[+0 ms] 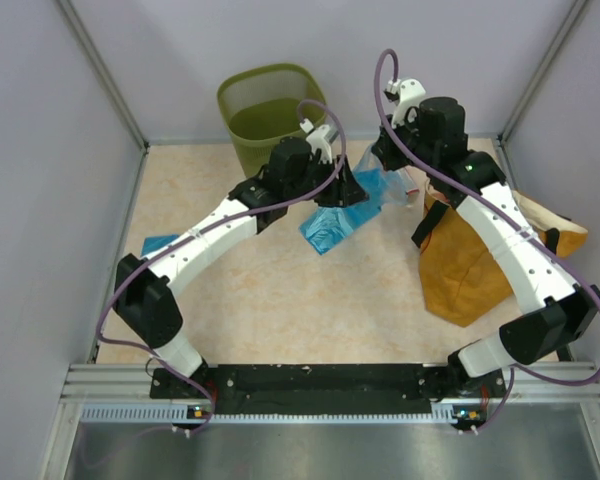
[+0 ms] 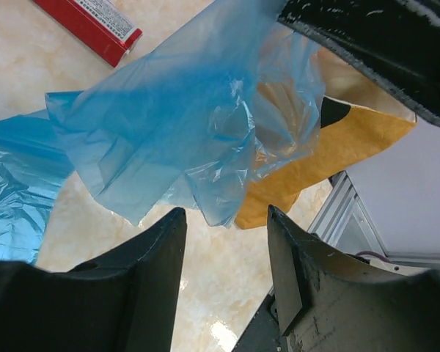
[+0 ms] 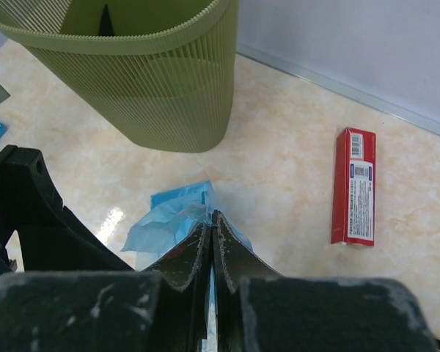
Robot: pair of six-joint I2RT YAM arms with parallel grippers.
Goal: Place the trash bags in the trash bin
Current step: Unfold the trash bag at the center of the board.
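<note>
Right wrist view: the blue trash bag (image 3: 172, 220) is pinched tight in the right end effector (image 3: 211, 242). The green trash bin (image 3: 154, 95) stands just past it on the desk (image 3: 293, 183). The left end effector (image 2: 225, 220) is spread apart and grips nothing, with the bag just ahead.

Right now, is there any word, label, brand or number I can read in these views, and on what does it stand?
No text is legible.
Box: a white label with a barcode and small print, too small to read in the right wrist view and blurred in the left wrist view.
Bin, bags, sack: no writing seen.
</note>
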